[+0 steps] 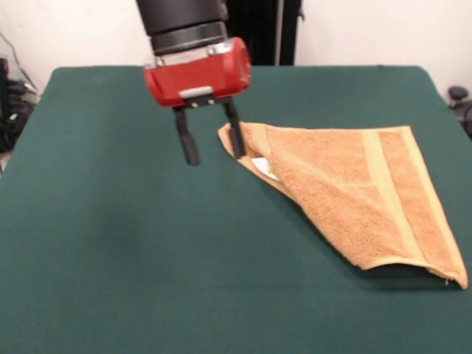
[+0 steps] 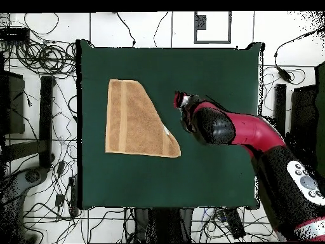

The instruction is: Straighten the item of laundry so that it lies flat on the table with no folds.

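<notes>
Terry towel lies folded into a triangle on the bench's right half: soft, light, limp, likely to drag on felt. The tool, spread and empty, hovers high and short of the towel's far-left corner, seemingly the upper layer's free corner, the sensible pinch point.

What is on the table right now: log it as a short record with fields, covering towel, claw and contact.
towel: tan-orange towel folded over on a diagonal, roughly triangular, not flat
label: small white label showing at the folded edge
woven band: runs across the towel near one hem
table: dark green table, towel toward one side in the front view
claw: claw open, two dark fingers pointing down
contact: none; one finger only overlaps the towel's pointed corner in the front view
task state: fold not yet undone
</notes>
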Controlling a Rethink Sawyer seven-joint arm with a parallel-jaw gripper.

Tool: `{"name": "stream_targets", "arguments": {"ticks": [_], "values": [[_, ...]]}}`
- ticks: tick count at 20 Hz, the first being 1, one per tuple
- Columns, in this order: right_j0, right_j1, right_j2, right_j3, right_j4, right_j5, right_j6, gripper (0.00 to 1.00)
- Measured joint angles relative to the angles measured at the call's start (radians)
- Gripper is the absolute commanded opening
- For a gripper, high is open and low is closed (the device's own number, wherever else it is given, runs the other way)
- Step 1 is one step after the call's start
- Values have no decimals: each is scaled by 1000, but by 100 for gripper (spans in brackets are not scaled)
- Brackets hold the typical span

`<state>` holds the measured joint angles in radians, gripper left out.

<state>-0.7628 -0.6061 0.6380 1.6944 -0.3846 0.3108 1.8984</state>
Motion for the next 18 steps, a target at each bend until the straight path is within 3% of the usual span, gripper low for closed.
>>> {"name": "stream_targets", "arguments": {"ticks": [18], "values": [[43, 83, 103, -53, -11, 0, 0, 100]]}}
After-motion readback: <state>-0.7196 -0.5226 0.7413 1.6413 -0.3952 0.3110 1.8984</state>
